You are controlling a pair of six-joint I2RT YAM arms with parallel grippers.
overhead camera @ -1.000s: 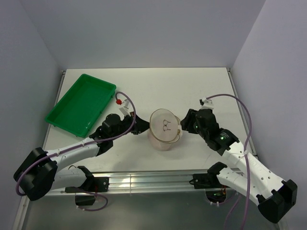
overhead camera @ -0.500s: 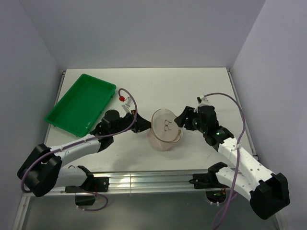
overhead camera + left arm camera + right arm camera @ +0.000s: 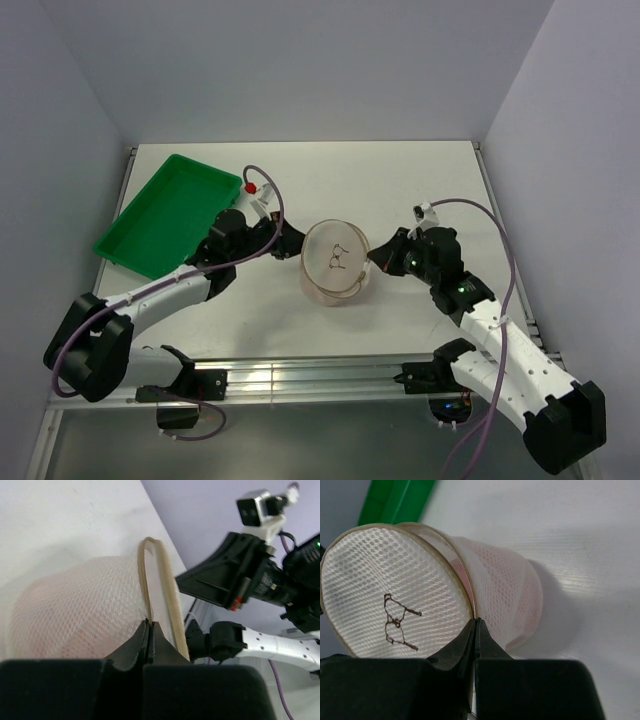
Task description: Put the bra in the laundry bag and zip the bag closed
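Observation:
The laundry bag (image 3: 335, 262), a round white mesh pouch with a dark bra outline on its lid, sits tilted on the table between both arms. Pale pink fabric, the bra (image 3: 532, 605), shows through the mesh wall; it is also faint pink in the left wrist view, bra (image 3: 75, 642). My left gripper (image 3: 297, 249) is shut on the bag's tan rim (image 3: 167, 595) from the left, left gripper (image 3: 149, 623). My right gripper (image 3: 370, 262) is shut on the seam between lid and body on the right, right gripper (image 3: 476, 620). The bag's lid (image 3: 385, 590) faces the right wrist camera.
A green rectangular tray (image 3: 168, 215) lies at the back left, just behind my left arm. Purple cables loop above both wrists. The table's white walls close in on the left, back and right.
My right gripper was open beside the bag and has shut on its rim. My left arm has moved back, and the bag has shifted slightly with it.

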